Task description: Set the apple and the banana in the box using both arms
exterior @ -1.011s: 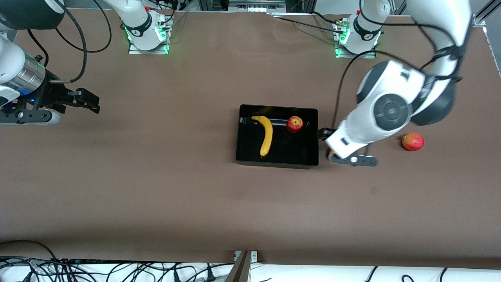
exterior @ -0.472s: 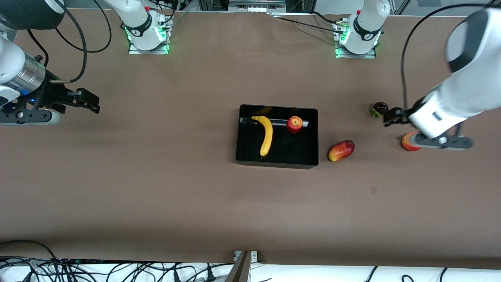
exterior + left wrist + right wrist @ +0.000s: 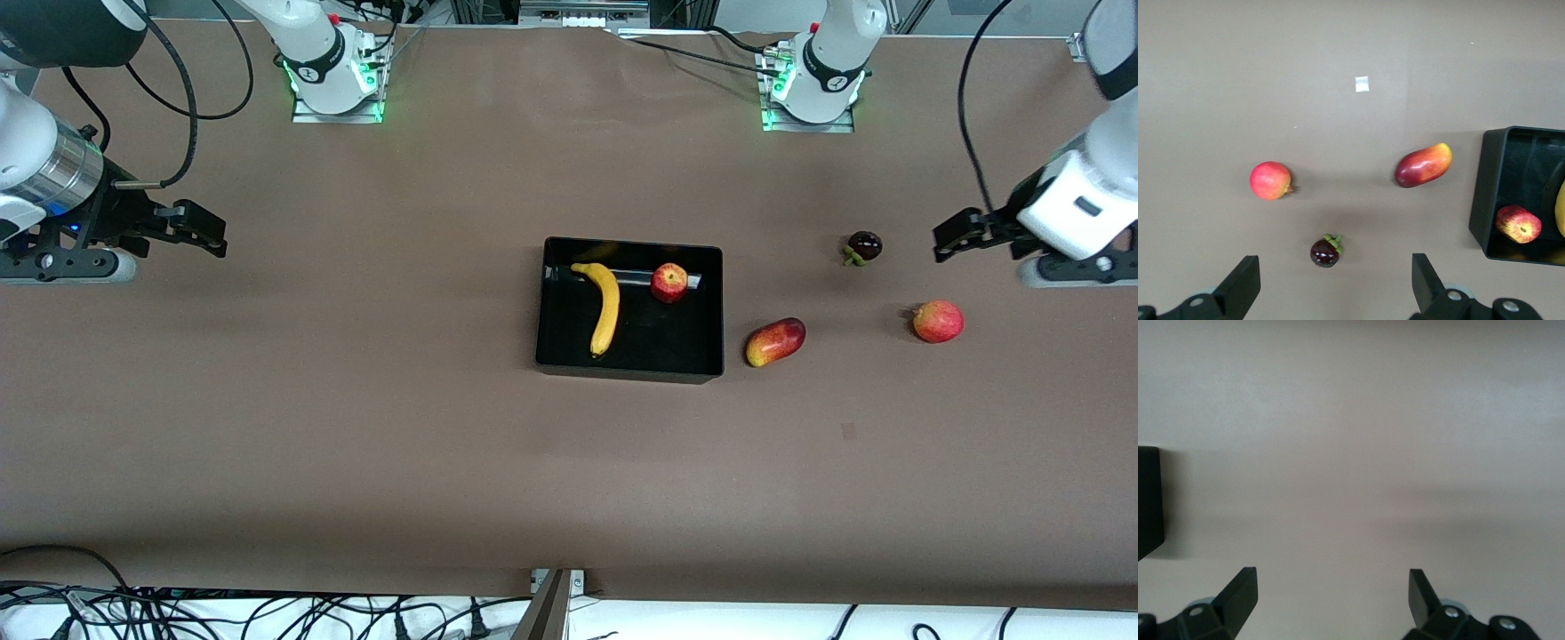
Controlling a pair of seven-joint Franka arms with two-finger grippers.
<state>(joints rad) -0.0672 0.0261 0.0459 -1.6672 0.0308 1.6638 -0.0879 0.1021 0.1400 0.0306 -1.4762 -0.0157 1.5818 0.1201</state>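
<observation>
The black box [image 3: 676, 345] sits mid-table. The yellow banana [image 3: 606, 307] and the red apple [image 3: 669, 283] lie inside it, apart from each other. My left gripper [image 3: 953, 240] is open and empty, up over the table near the left arm's end, clear of the box. In the left wrist view its open gripper [image 3: 1335, 283] shows above bare table, with the box [image 3: 1481, 193], the apple [image 3: 1517, 224] and an edge of the banana [image 3: 1560, 210] farther off. My right gripper [image 3: 200, 233] waits open and empty at the right arm's end; it also shows in the right wrist view [image 3: 1331, 597].
An elongated red-yellow mango [image 3: 774, 341] lies beside the box toward the left arm's end. A dark mangosteen [image 3: 863, 245] and a round red-orange fruit [image 3: 937, 321] lie farther that way. They also show in the left wrist view: the mango [image 3: 1423, 165], the mangosteen [image 3: 1325, 251], the round fruit [image 3: 1271, 181].
My left arm has swung from beside the box out toward its own end of the table, uncovering the mango and mangosteen. The right arm has not moved.
</observation>
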